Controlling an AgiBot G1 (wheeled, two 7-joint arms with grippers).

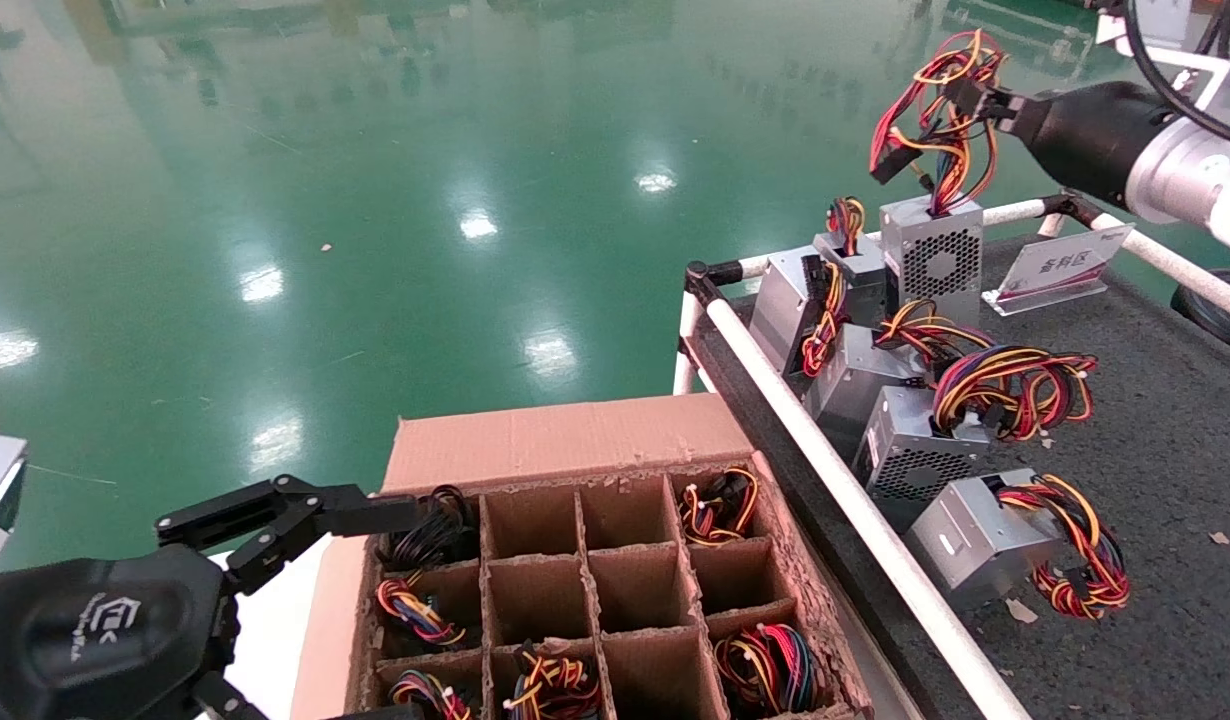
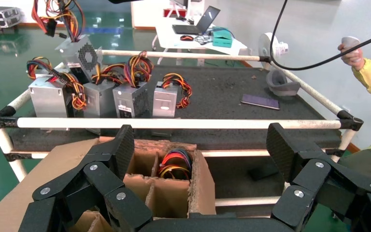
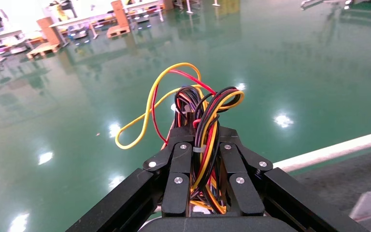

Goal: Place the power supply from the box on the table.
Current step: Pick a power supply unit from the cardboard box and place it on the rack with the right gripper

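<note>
Hanging by wires from right tool (image 1: 975, 95): power supply (image 1: 932, 258), above table (image 1: 1155, 420).

green floor (image 1: 375, 200), placard (image 1: 1060, 268), phone (image 2: 260, 101)

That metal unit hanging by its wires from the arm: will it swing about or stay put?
The right pincer grips only the floppy wire bundle, so the power supply probably sways. Its metal case looks heavy for its size, likely tugging the wires. Hanging near the table rail, it might tip once released.
</note>
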